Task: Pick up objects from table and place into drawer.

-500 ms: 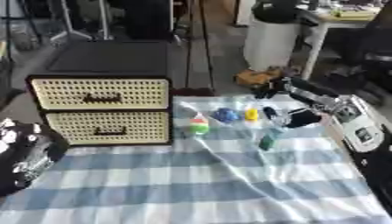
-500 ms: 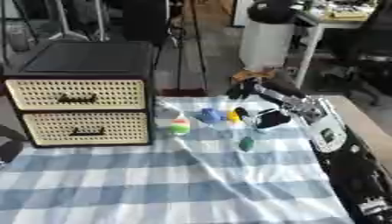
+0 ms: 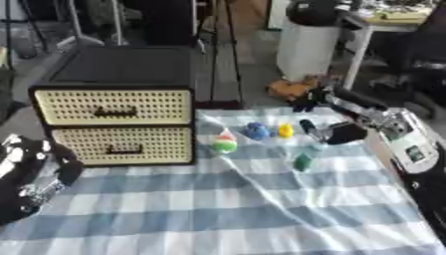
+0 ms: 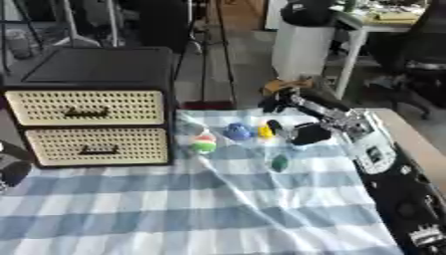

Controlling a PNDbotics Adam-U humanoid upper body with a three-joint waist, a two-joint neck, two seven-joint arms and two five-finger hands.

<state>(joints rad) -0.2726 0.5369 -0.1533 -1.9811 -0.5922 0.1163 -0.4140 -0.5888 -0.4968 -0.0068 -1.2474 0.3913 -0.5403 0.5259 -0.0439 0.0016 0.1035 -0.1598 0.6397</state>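
Observation:
A black cabinet [image 3: 118, 74] with two cream wicker drawers stands at the back left; the upper drawer [image 3: 113, 107] and lower drawer [image 3: 122, 144] are both closed. On the checked cloth beside it lie a green, white and red ball [image 3: 225, 144], a blue object [image 3: 255, 131], a small yellow object [image 3: 285, 130] and a small green object [image 3: 302, 162]. My right hand [image 3: 341, 133] hovers just right of the yellow object, open and holding nothing. My left hand [image 3: 31, 172] hovers at the lower left edge.
The blue-and-white checked cloth [image 3: 226, 209] is wrinkled, with a ridge running from the ball toward the front. A white bin [image 3: 306, 47] and a table leg stand beyond the far edge. The table's right edge [image 4: 409, 144] lies beside my right arm.

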